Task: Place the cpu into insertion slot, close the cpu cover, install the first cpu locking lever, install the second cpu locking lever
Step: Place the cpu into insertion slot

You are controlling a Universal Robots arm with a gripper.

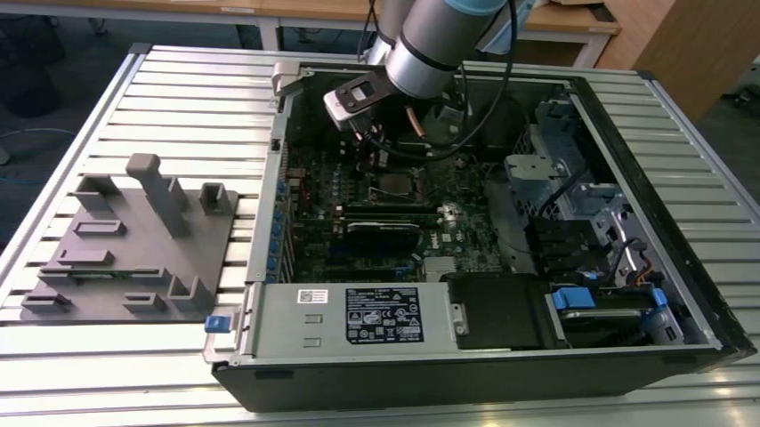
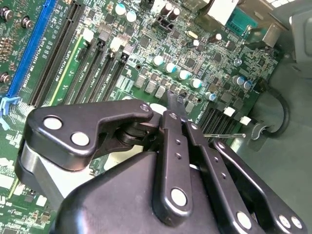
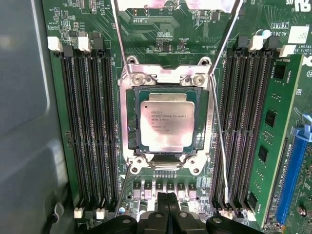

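a robotics lab: robot arm (image 1: 433, 44) over an open computer case (image 1: 475, 378) on a slatted aluminium worktop (image 1: 190, 98), wooden desks (image 1: 582, 20) along the frame's top.

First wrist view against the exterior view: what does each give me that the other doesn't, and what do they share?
First wrist view: the cpu lying flat in the insertion slot, the long memory slots on either side, and the shut gripper close to the slot's edge.
Exterior view: the open computer case on the slatted table, the grey fixture block at the exterior view's left, and the arm reaching in from above.
Shared: the green motherboard with the insertion slot amid it.
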